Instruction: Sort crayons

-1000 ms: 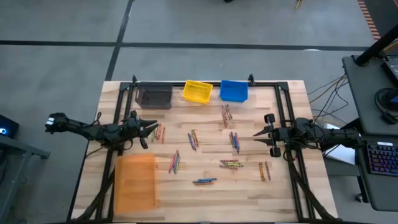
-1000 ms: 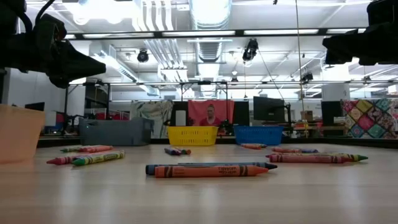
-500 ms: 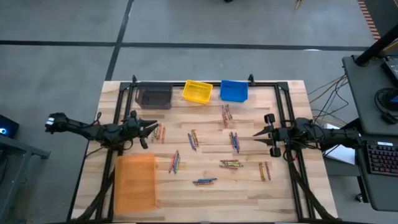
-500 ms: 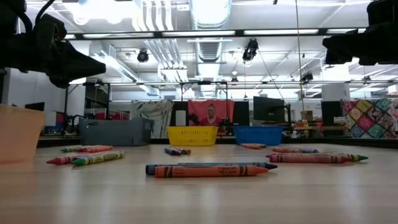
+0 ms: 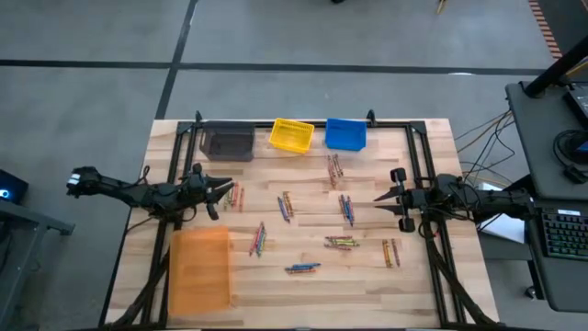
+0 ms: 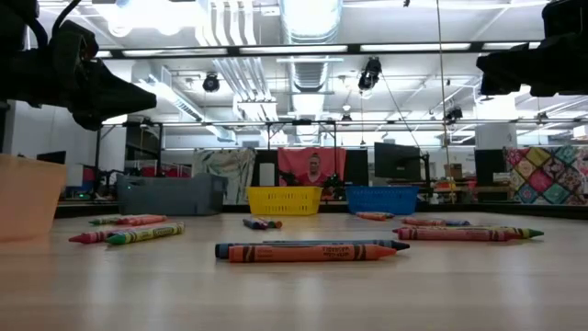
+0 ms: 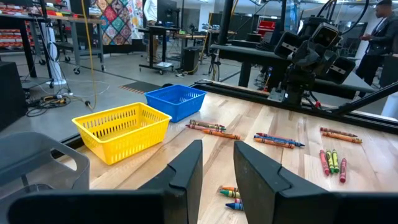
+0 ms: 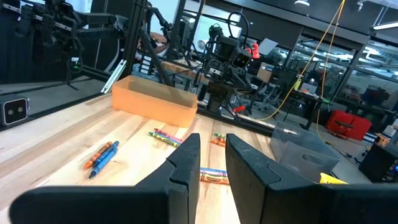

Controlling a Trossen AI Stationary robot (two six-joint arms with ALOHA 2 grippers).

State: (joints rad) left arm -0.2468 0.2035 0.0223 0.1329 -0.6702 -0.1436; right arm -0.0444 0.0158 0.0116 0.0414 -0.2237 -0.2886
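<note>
— What's the room like?
— Grey concrete floor point(image 5: 276, 37), exposed ceiling ducts point(image 6: 308, 18) with strip lights.
— Furniture?
— A side desk with a keyboard point(image 5: 562, 234), and a patterned quilt point(image 6: 547, 175) at the back.

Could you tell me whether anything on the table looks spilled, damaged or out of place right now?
Nothing looks damaged. The crayons lie scattered in small mixed-colour clusters across the table, none yet in the grey bin, yellow bin, blue bin or orange bin. That suits an unsorted start.
</note>
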